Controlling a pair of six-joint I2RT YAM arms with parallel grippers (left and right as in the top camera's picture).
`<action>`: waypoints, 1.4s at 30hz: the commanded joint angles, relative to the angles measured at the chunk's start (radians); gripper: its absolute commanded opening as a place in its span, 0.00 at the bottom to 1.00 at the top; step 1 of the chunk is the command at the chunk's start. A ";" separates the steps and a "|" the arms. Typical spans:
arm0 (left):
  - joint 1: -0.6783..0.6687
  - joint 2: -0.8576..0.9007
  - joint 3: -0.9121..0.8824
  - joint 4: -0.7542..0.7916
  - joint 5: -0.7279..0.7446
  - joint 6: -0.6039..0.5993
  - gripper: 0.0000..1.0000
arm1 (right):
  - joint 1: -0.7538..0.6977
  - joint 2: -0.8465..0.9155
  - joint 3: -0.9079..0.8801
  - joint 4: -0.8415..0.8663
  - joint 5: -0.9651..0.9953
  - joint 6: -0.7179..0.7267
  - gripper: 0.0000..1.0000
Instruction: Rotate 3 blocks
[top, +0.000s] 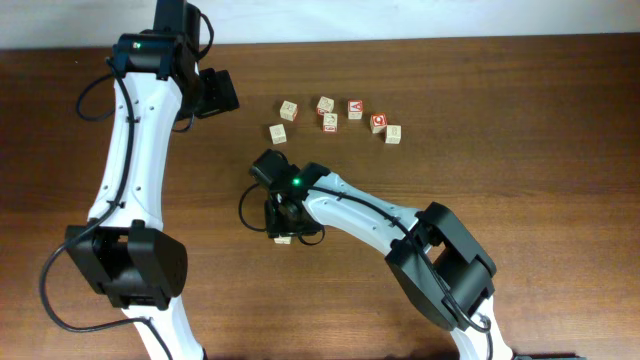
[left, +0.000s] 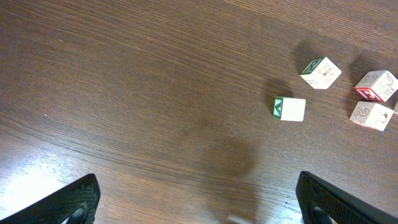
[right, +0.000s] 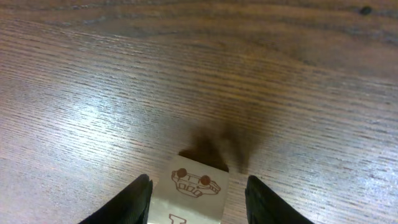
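Overhead view, read left to right. The left pincer (top: 216, 92) hangs over the bench (top: 520, 85) at the left of the working area. Its jaws are spread as wide as they go and hold nothing; in the left wrist view only wood grain lies between them.

Ahead and to the right of this pincer, apart from it, rests the green-faced block (left: 289, 109). It lies flat on the bench, with its green side facing left in the wrist view and its top pale. Just beyond it sits a second cube (left: 320, 73), turned askew, with a green edge and a faint line drawing on top.

Nearer the front edge, the right pincer (right: 198, 205) points down at the bench. Its jaws are part-way open on either side of the car-drawing block (right: 198, 179). This pale cube has a brown car printed on top and part of a red letter just below the car. The right wrist view shows a slim gap between each jaw and the block, narrower on the left, so the block is flanked, not clamped, and rests on the wood.

Beyond and to the right of this pincer, well apart from it, two red-lettered cubes (top: 355, 109) stand close together. The pale tan block (top: 393, 133) ends the row, just beside the nearer red one.
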 joint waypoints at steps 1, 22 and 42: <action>-0.001 0.009 0.005 -0.001 0.000 0.009 0.99 | 0.002 0.003 0.013 -0.022 -0.008 0.005 0.46; -0.002 0.009 0.005 -0.001 0.000 0.009 0.99 | -0.122 0.003 0.016 -0.045 0.360 -0.033 0.43; -0.003 0.009 0.005 -0.001 0.000 0.009 0.99 | -0.435 -0.132 -0.039 -0.412 0.019 -0.364 0.04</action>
